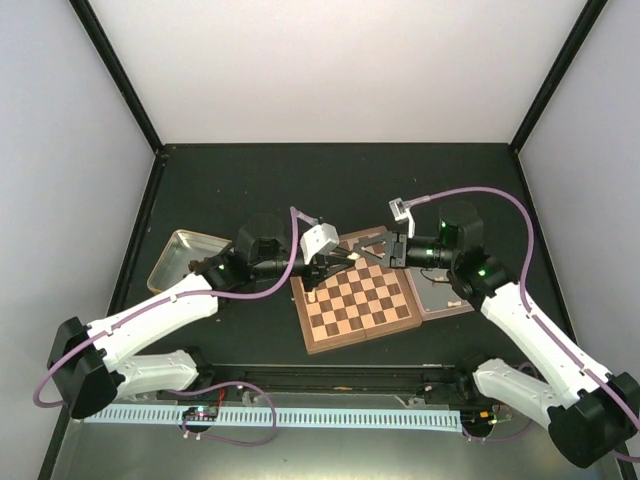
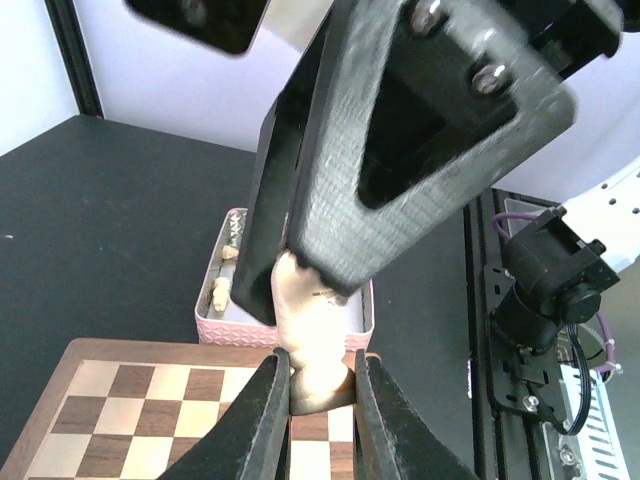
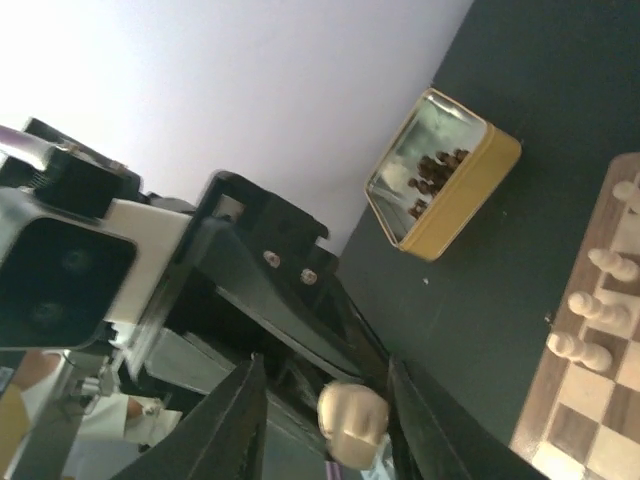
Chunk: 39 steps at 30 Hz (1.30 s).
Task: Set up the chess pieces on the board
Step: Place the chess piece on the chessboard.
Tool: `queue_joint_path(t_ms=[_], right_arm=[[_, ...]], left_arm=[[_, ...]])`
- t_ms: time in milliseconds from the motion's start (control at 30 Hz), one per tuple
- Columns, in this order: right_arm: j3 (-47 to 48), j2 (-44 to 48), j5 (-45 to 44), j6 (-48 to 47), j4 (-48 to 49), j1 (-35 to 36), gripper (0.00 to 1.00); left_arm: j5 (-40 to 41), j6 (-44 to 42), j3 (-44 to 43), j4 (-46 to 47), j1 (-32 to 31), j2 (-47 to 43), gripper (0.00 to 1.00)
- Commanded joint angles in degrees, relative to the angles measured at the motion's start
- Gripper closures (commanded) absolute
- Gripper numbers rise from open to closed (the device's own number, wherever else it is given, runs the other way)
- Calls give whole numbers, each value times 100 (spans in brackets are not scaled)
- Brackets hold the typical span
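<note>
Your left gripper (image 2: 322, 365) has its jaws clamped on a pale chess piece (image 2: 312, 335) above the middle of the far part of the board (image 1: 360, 300). Your right gripper (image 3: 325, 370) brackets the piece's head, jaws loose, with a gap on one side.

Black table (image 1: 240, 190): board (image 1: 360, 300) centre, gold tin (image 1: 180, 256) left, tray (image 1: 434, 298) right.

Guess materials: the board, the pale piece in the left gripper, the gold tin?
Board: probably wood, satin; grain shows in brown rim and checks. Pale piece in the left gripper: likely light unvarnished wood, matte; blur leaves plastic possible. Gold tin: thin metal, gold-toned outside, mirror-shiny inside reflecting its contents.
</note>
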<state>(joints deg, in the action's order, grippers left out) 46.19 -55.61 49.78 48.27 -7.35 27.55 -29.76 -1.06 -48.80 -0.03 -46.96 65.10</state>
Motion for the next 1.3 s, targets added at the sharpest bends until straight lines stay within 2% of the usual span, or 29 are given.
queue_joint_path(t_ms=[0, 233, 300, 333, 400, 433, 467, 567, 767, 1033, 1267], right_arm=[[174, -207, 419, -298, -502, -22, 71], [101, -364, 378, -22, -203, -22, 91], [73, -377, 274, 7, -150, -22, 95], [60, -375, 214, -19, -142, -22, 97], [55, -359, 25, -136, -181, -22, 99], [61, -348, -88, -232, -232, -22, 99], [90, -345, -223, -360, -330, -17, 99], [195, -349, -900, -875, -812, 65, 99], [100, -442, -2870, -1445, -1360, 664, 99], [327, -1090, -5850, -1426, -2010, 2679, 99], [945, -2415, -7288, -1216, -2557, 4190, 99]], left_arm=[[6, -310, -33, 81, -6, -39, 98], [-9, -343, -15, 22, -6, -1, 98], [54, -326, -6, -19, -7, 0, 95], [139, -265, 5, -27, -6, -9, 86], [421, -53, 34, -68, -3, -31, 61], [586, 64, 54, -93, -1, -45, 52], [740, 168, 80, -115, 1, -68, 45], [1229, 495, 229, -180, -1, -187, 36], [2683, 1119, 556, -451, 3, -908, 31], [5007, 1801, 880, -812, 65, -2439, 23], [5352, 1813, 692, -1205, 116, -3088, 20]])
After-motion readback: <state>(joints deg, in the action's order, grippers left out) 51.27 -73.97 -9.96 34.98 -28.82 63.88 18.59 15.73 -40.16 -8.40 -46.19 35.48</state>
